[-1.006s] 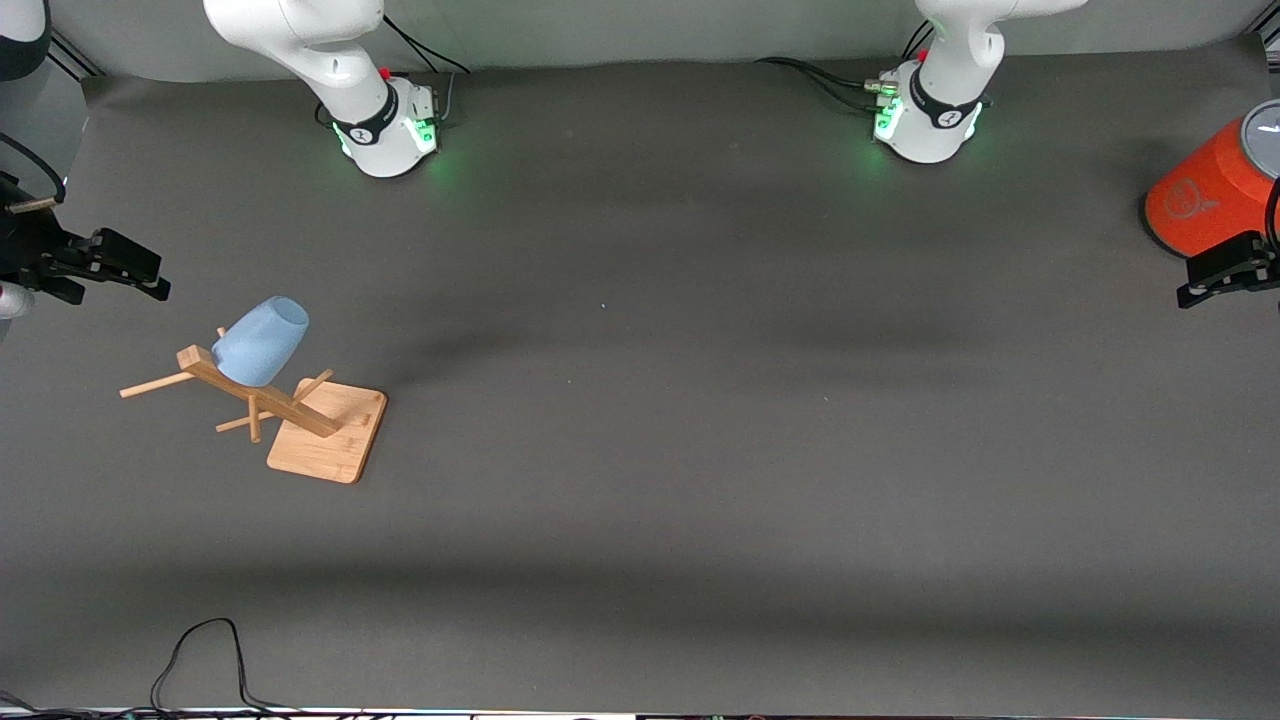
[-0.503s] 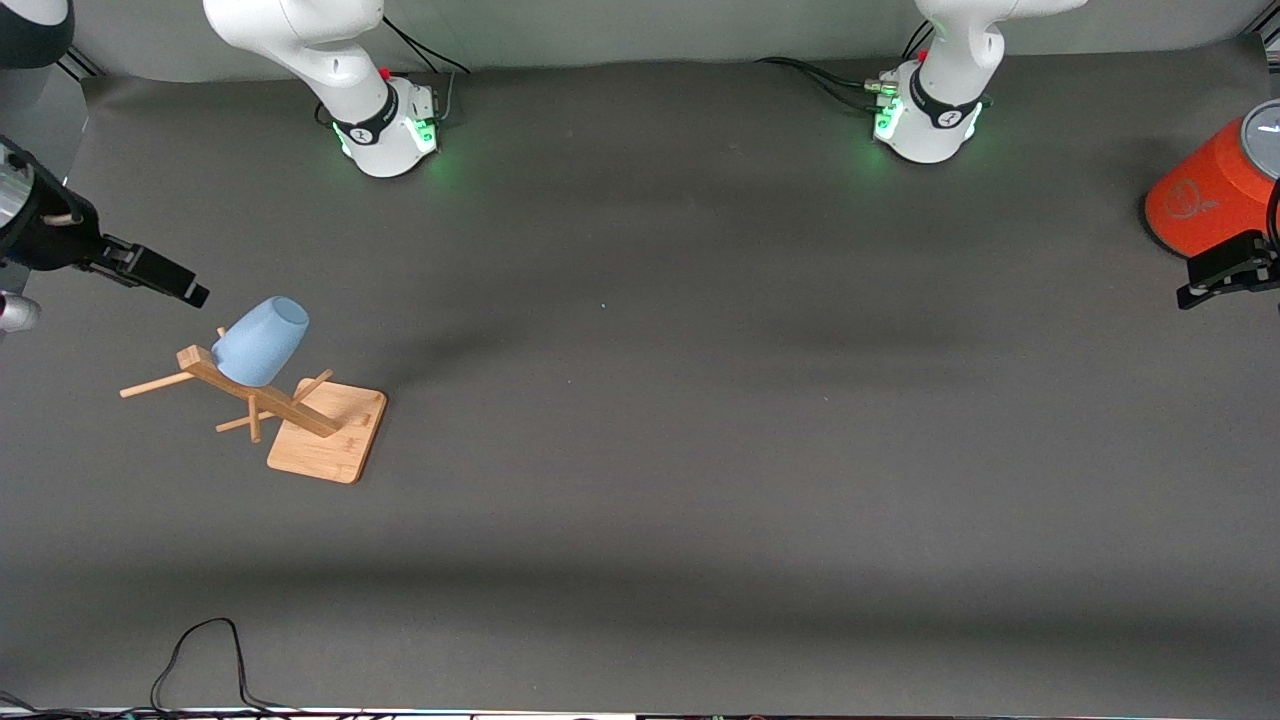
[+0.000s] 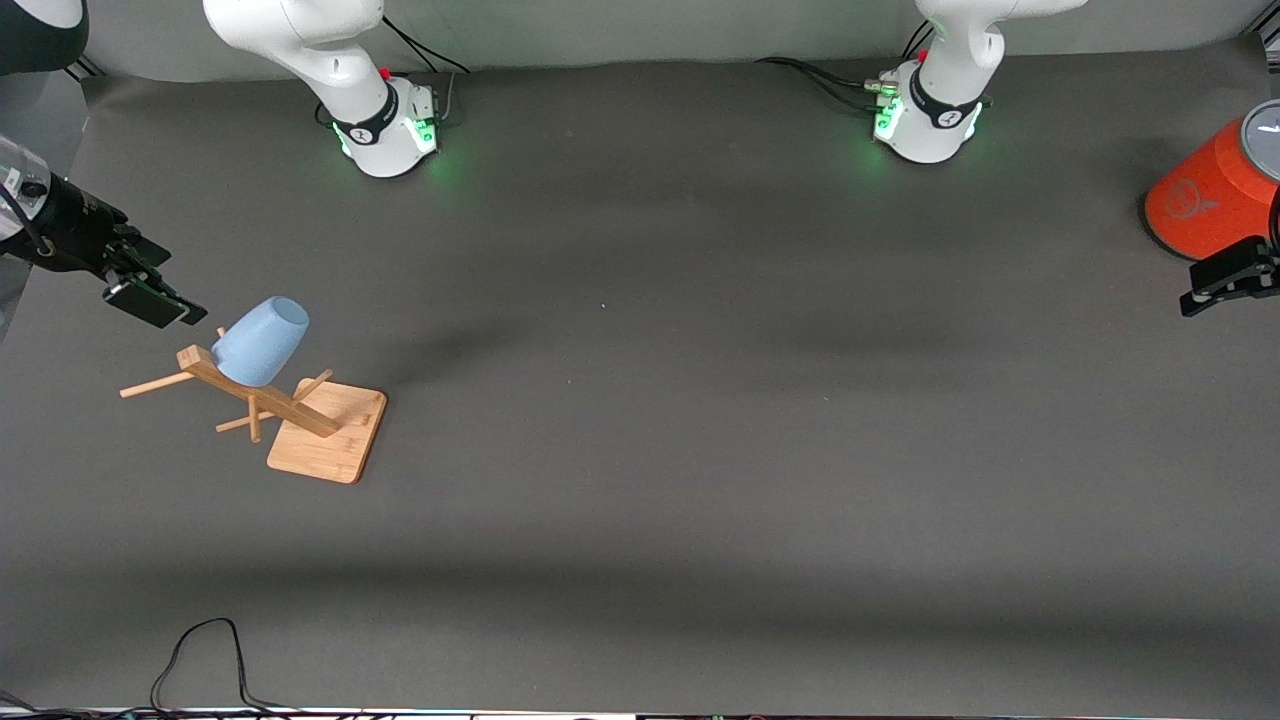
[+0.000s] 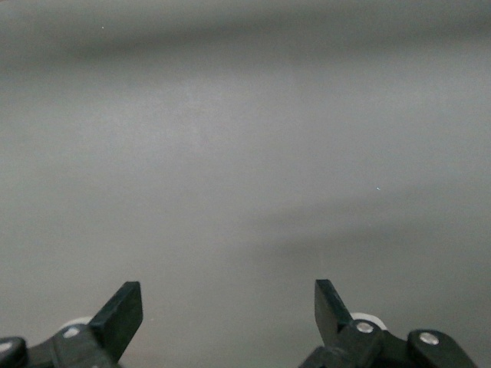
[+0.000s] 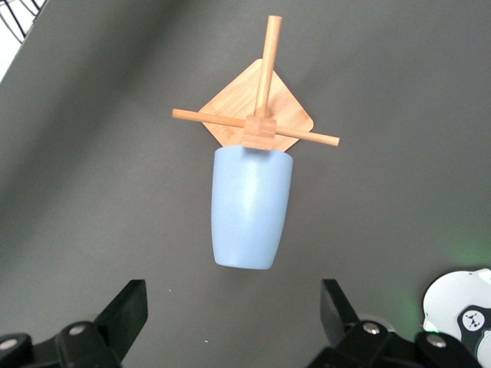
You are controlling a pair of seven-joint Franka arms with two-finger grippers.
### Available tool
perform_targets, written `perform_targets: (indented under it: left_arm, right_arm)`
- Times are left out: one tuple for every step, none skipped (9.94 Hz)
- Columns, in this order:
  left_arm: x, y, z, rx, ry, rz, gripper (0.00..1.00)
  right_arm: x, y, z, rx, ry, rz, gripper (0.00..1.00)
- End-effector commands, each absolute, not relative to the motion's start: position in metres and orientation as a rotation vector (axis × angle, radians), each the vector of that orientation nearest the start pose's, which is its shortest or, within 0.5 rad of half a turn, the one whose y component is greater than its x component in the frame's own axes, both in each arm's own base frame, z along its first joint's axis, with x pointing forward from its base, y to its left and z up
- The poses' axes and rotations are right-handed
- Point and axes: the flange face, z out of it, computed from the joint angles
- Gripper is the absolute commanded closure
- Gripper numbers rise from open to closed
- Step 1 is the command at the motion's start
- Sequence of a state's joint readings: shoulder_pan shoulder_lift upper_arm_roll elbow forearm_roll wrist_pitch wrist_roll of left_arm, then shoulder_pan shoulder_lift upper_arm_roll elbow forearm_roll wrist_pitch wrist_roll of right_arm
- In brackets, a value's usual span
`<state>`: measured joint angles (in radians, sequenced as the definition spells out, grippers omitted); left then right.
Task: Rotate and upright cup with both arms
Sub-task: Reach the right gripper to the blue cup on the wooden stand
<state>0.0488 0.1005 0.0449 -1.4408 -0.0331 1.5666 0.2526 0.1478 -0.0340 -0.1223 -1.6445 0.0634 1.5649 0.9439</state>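
1. Our right gripper [image 3: 155, 300], fingers spread and empty, has swung in over the worktop [image 3: 700, 450] to just beside the cup [image 3: 260, 342].
2. The pale-blue cup hangs inverted on a peg of the wooden mug rack [image 3: 300, 420], at the right arm's end.
3. Our left gripper [image 3: 1225, 280] waits, fingers spread, near the orange cylinder [image 3: 1200, 200]; grasping comes next, we judge.

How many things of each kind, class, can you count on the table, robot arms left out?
Cups: 1, the pale-blue cup hung on a peg of the rack.
Wooden racks: 1, the wooden rack.
Orange cylinders: 1, the orange cylinder at the left arm's end of the table.
Cables: 1, the black cable near the front edge.
Total: 4
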Motion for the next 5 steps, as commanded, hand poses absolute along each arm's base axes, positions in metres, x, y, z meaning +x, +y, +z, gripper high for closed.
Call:
perform_targets:
  left_arm:
    - [0.587, 0.047, 0.634, -3.159, 0.259, -0.075, 0.0]
    - [0.587, 0.046, 0.634, -3.159, 0.259, -0.082, 0.0]
    - [0.589, 0.049, 0.635, -3.158, 0.252, -0.106, 0.0]
    - [0.589, 0.05, 0.635, -3.168, 0.245, -0.115, 0.0]
    - [0.589, 0.05, 0.635, -3.168, 0.245, -0.115, 0.0]
  right_arm:
    - [0.541, 0.019, 0.591, -2.769, 1.428, 0.15, 0.0]
    - [0.545, 0.02, 0.577, -2.78, 1.417, 0.159, 0.0]
    - [0.548, 0.02, 0.562, -2.778, 1.418, 0.155, 0.0]
    - [0.55, 0.02, 0.546, -2.78, 1.405, 0.139, 0.0]
    - [0.551, 0.019, 0.53, -2.777, 1.403, 0.126, 0.0]
